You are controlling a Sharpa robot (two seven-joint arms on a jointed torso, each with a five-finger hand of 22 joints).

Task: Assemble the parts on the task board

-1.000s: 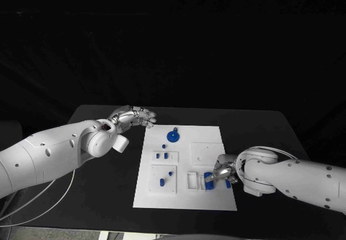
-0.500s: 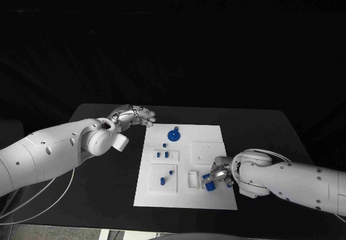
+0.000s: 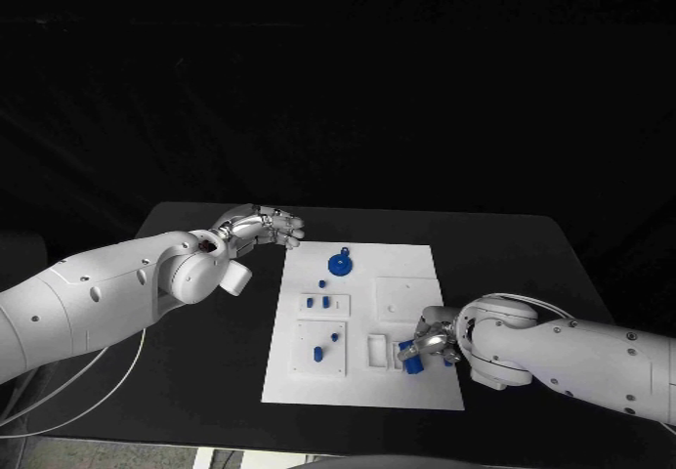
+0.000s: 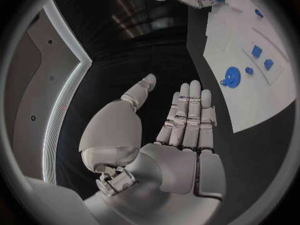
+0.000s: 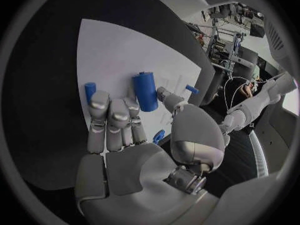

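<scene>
A: Left side first. Left hand (image 3: 262,228) hovers over the worktop (image 3: 211,332) just off the far-left corner of the task board (image 3: 408,391). Wrist view shows its fingers (image 4: 187,120) straight and side by side, thumb apart, nothing held.

B: Board contents, left to right?

A: Blue gear (image 3: 338,263) with a small handle at the far middle. Nearer, small blue pegs (image 3: 321,304) stand in the left white blocks. Two more blue pieces (image 3: 325,349) sit in the near-left block. A plain white square plate (image 3: 408,296) lies right of centre.

B: Right hand?

A: Right hand (image 3: 431,342) is low over the near-right of the board. From its wrist camera a blue cylinder (image 5: 145,91) sits between thumb and fingertips (image 5: 112,107); whether it is actually pinched, I cannot tell. A second short blue peg (image 5: 90,90) stands just beside the fingers.

B: Handling judgement?

A: Likely rigid plastic, light, smooth and prone to slip. Best taken across the round side near mid-length, kept on its side for insertion.
</scene>
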